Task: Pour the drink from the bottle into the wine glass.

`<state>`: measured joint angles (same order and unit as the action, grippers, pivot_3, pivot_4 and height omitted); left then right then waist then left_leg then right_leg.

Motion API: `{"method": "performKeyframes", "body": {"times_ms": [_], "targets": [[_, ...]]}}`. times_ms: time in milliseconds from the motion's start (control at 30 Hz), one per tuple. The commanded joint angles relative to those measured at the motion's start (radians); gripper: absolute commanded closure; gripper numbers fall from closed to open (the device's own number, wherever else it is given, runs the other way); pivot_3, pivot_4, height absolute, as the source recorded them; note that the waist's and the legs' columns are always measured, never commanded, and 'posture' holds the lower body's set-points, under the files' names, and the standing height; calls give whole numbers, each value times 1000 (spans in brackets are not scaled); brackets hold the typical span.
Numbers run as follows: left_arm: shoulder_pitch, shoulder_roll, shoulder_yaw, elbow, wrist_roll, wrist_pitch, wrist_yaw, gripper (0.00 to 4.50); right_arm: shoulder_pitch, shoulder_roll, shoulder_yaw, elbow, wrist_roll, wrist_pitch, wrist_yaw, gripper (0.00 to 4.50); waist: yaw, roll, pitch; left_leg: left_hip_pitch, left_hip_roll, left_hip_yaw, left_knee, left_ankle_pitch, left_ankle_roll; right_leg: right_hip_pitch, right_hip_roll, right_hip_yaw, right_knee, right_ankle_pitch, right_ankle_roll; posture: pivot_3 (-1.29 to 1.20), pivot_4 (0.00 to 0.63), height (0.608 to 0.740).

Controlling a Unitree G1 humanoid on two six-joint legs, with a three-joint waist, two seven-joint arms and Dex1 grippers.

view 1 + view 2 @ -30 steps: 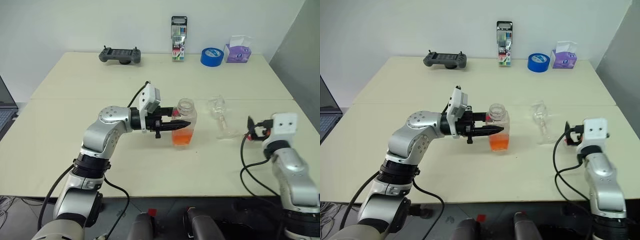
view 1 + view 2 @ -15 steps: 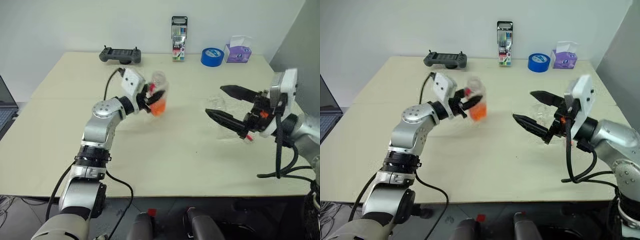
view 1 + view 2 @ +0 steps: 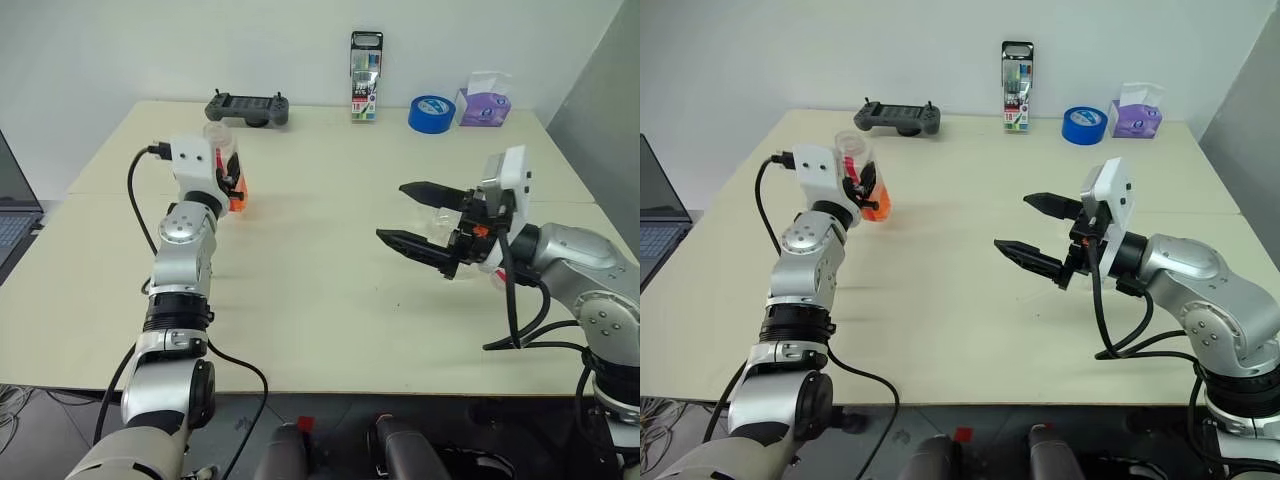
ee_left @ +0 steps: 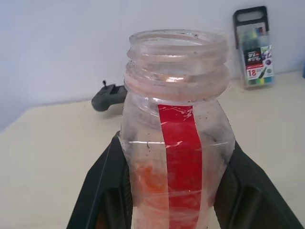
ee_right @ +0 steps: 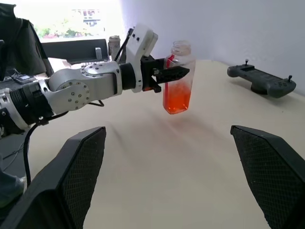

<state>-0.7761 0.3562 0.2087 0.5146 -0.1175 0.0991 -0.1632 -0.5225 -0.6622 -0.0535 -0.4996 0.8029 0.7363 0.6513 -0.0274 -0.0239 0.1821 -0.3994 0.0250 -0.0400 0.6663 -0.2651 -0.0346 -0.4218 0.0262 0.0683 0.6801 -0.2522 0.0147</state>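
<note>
Two tools: left tool [image 3: 862, 187] grips uncapped bottle [image 5: 178, 83] upright, keeping drink [image 5: 177, 99] in; right tool [image 3: 418, 219] gapes wide, empty, above tabletop [image 3: 300, 290].

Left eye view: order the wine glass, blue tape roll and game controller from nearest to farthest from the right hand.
1. Wine glass: right at the right hand, just behind its open fingers.
2. Blue tape roll: far edge of the table, beyond the hand.
3. Game controller: far edge, across on the robot's left.
</note>
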Motion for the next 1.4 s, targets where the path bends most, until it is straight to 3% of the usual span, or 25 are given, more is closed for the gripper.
{"method": "performKeyframes", "body": {"times_ms": [33, 567, 867, 1400], "targets": [[-23, 8, 23, 7, -19, -49, -7, 2728, -8, 0, -11, -14, -15, -32, 20, 30, 0, 0, 0, 0, 0, 0, 0, 0, 0, 0, 0, 0, 0, 0, 0, 0, 150, 740], [-58, 45, 32, 151, -34, -56, -81, 2728, 3, 8, -38, -52, -8, -20, -7, 30, -1, 0, 0, 1, 1, -1, 0, 0, 0, 0, 1, -1, 1, 0, 0, 0, 150, 740], [-52, 51, 29, 153, -42, -40, -108, 25, -70, 23, -21, -62, 11, 53, -71, 0, -1, 0, 0, 1, 1, -2, 0, 0, 0, 0, 2, -2, 1, 0, 0, 0, 150, 740], [65, 47, 20, -23, -38, 74, -94, 25, -49, 29, -25, -70, 9, 54, -84, 0, -1, 0, 0, 1, 1, -2, 0, 0, 0, 1, 1, -2, 1, 0, 0, 0, 150, 740]]}}
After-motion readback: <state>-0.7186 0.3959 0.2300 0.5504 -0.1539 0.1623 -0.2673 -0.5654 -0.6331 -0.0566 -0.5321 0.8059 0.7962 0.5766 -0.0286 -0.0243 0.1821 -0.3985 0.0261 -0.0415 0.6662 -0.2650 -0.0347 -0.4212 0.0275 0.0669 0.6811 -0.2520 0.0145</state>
